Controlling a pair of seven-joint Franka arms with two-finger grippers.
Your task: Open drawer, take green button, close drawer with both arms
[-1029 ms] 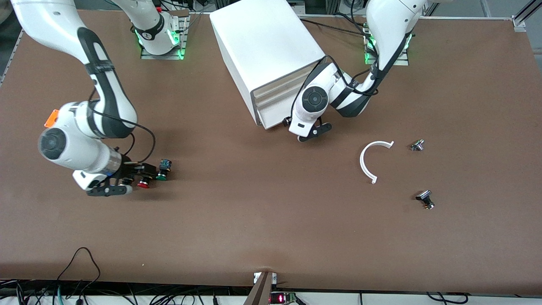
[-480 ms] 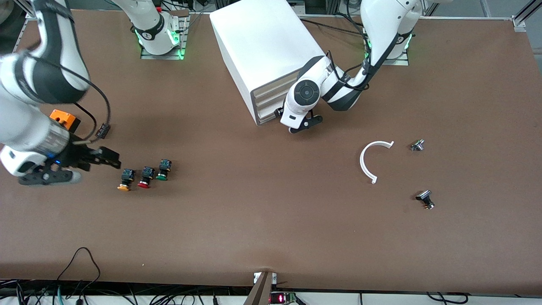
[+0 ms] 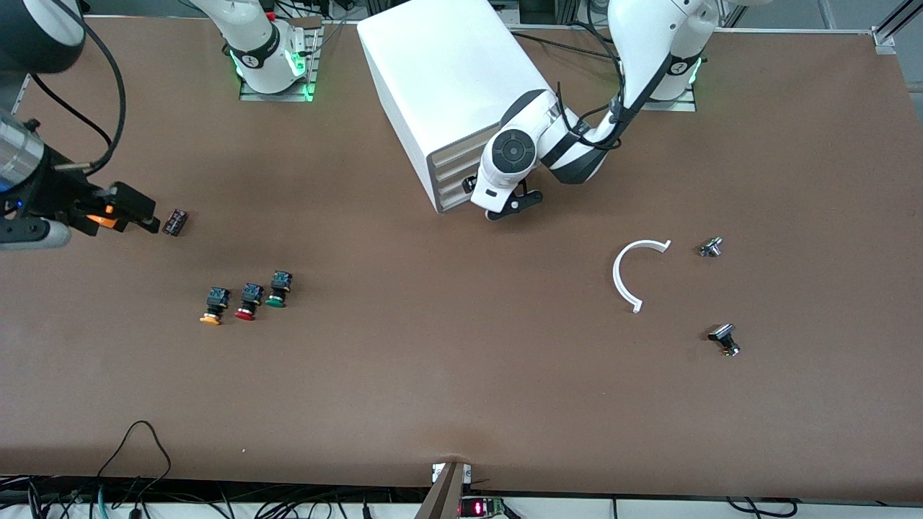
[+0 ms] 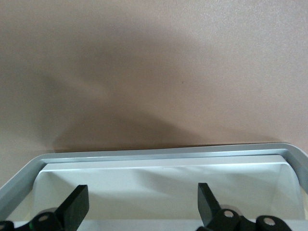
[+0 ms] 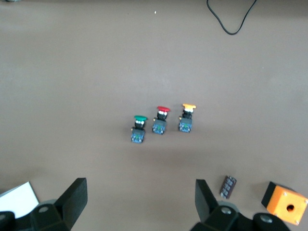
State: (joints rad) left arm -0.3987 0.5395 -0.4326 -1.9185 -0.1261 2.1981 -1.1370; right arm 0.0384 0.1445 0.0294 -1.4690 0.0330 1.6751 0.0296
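Note:
The white cabinet (image 3: 447, 72) stands at the robots' side of the table, its four drawer fronts all flush. The drawer (image 3: 453, 192) is third from the top. My left gripper (image 3: 499, 209) is open right in front of the lower drawer fronts; in the left wrist view (image 4: 142, 207) its fingers stand wide before a white front (image 4: 163, 187) inside the grey frame. The green-capped button (image 3: 277, 289) lies on the table in a row with a red-capped one (image 3: 247, 301) and a yellow-capped one (image 3: 213, 306). My right gripper (image 3: 36, 232) is open, empty and raised at the right arm's end; its view shows the green button (image 5: 138, 129) well below.
A small dark part (image 3: 175, 221) lies on the table farther from the front camera than the buttons. A white arc (image 3: 627, 277) and two small metal parts (image 3: 710, 247) (image 3: 725, 339) lie toward the left arm's end. A black cable (image 5: 231, 21) loops at the table's edge.
My right gripper rose and drew away from the three buttons toward the right arm's end. My left gripper moved in against the cabinet and the drawer front that stood out went flush.

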